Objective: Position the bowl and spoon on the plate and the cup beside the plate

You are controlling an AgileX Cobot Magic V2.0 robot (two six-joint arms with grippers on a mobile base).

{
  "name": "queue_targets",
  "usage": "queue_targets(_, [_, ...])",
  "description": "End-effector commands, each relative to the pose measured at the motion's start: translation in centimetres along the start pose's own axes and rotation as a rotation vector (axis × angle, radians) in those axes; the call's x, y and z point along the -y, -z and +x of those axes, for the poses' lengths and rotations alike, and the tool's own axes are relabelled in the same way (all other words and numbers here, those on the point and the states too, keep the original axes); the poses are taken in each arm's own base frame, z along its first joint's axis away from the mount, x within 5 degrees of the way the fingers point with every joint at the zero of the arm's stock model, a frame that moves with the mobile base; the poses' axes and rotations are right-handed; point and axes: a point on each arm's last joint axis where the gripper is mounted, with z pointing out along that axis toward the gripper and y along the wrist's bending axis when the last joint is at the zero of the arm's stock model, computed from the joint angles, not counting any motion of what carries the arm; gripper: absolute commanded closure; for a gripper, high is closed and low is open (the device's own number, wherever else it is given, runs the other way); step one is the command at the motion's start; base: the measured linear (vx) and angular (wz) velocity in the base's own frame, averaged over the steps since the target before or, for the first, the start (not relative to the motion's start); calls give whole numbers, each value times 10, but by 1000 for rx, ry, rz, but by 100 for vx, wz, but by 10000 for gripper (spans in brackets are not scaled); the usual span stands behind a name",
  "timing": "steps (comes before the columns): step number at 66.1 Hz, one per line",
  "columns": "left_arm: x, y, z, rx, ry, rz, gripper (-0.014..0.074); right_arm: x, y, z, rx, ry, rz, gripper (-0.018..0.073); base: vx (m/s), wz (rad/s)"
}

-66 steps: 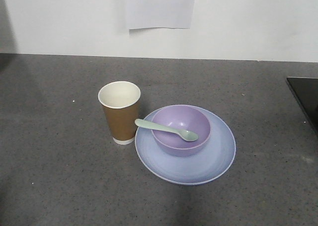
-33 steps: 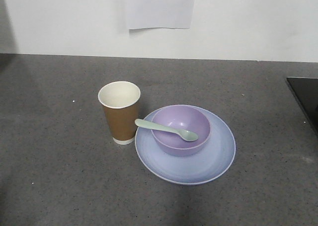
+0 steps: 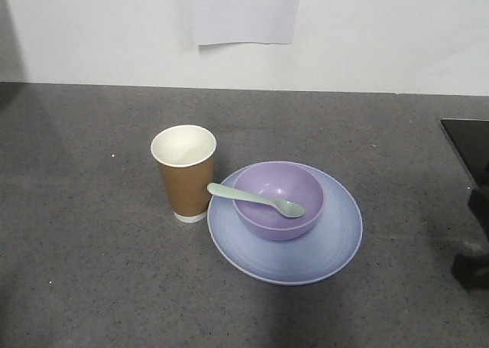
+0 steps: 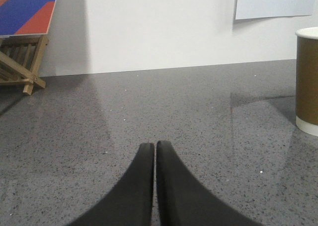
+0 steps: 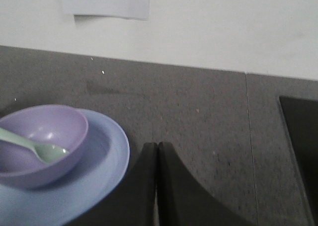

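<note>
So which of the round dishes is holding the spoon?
The lavender bowl: the spoon lies across its rim, head inside. The plate only carries the bowl; the cup is empty.

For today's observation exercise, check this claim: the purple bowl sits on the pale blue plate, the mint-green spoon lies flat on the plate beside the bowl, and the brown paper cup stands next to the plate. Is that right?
Not quite. The mint-green spoon is not flat on the pale blue plate: its head rests inside the purple bowl, handle over the rim, as the front-facing view shows. The bowl does sit on the plate, and the brown paper cup stands next to it.
</note>
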Motion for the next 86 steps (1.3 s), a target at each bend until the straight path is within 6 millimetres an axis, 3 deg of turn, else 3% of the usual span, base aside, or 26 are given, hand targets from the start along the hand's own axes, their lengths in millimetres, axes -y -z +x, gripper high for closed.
queue_targets(1, [0, 3, -13, 103, 13, 3, 603, 4, 13, 9, 143, -16, 28, 566, 0, 0])
queue_targets(10, [0, 3, -13, 103, 13, 3, 603, 9, 25, 45, 155, -30, 88, 566, 0, 0])
queue_targets(25, [0, 3, -13, 103, 13, 3, 603, 14, 38, 79, 211, -6, 167, 566, 0, 0])
queue_targets(58, [0, 3, -13, 103, 13, 3, 603, 12, 48, 85, 317, 109, 184, 566, 0, 0])
queue_targets(86, [0, 3, -13, 103, 13, 3, 603, 12, 48, 86, 305, 65, 178, 566, 0, 0])
